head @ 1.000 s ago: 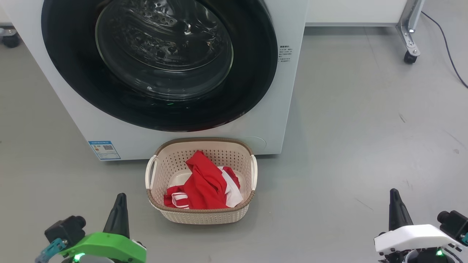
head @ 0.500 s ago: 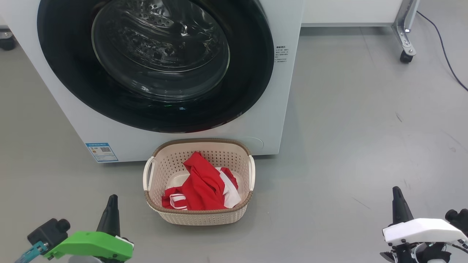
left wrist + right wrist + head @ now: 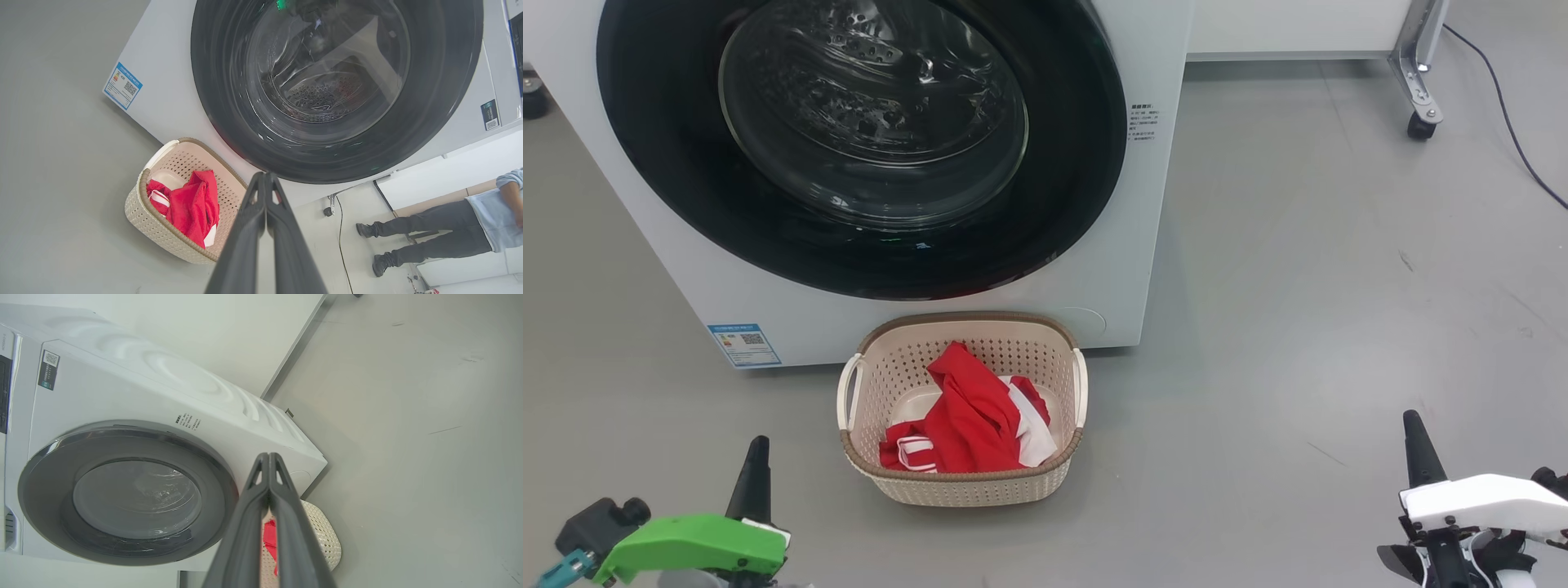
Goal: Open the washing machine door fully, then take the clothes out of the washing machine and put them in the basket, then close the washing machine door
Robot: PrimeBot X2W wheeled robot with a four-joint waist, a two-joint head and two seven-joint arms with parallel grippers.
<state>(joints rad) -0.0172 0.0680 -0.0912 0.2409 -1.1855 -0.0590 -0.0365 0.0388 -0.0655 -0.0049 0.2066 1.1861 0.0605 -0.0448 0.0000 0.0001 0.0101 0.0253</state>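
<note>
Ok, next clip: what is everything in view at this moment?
washing machine: one, white, behind the basket
door: one, black ring, clear glass, shut
label: one, blue, machine's lower left corner
basket: one, cream, brown rim, floor before the machine
clothes: one heap, red and white, in the basket
wheeled leg: one, silver, far right
cable: one, dark, floor far right
person: one, dark trousers, beside the machine
left hand: one, green shell, shut, lower left
right hand: one, white shell, shut, lower right
</note>
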